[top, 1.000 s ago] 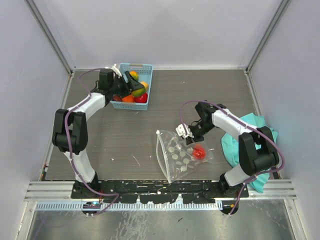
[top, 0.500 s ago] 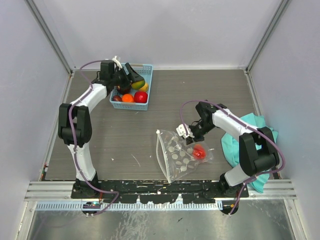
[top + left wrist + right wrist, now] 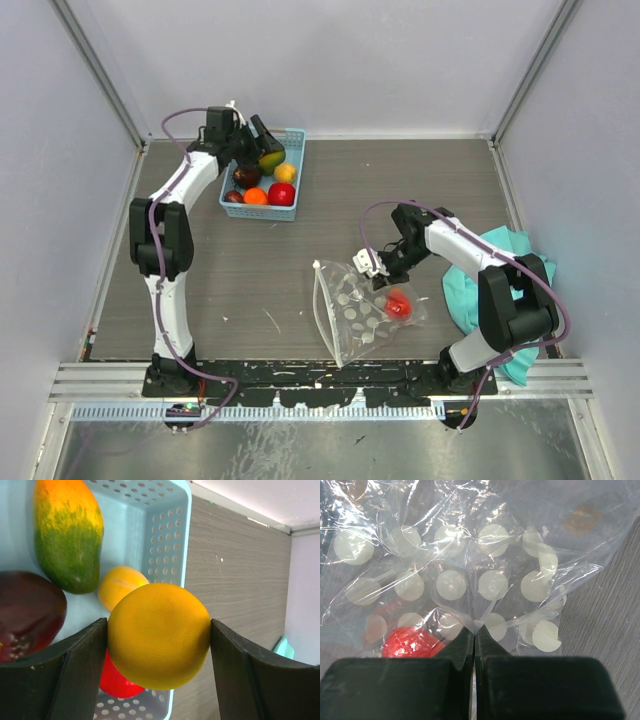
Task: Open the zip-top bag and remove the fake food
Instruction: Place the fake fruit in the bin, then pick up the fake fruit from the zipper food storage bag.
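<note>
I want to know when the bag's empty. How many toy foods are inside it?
1. A red fake fruit lies inside the zip-top bag, toward its right side, beside the right gripper pinching the plastic. The bag is clear; nothing else seems hidden.

Robot test cell in a lab
Pale blank panels (image 3: 330,60) on aluminium posts (image 3: 100,70) box in a grey wood-grain desk (image 3: 400,190) on three sides; two white-and-black arms (image 3: 163,240) with looped purple cables (image 3: 363,230) are bolted to a metal rail (image 3: 100,380) at its near edge, and the props are plastic fruit (image 3: 282,194) in a blue basket (image 3: 299,162) and a dotted bag (image 3: 350,305).
</note>
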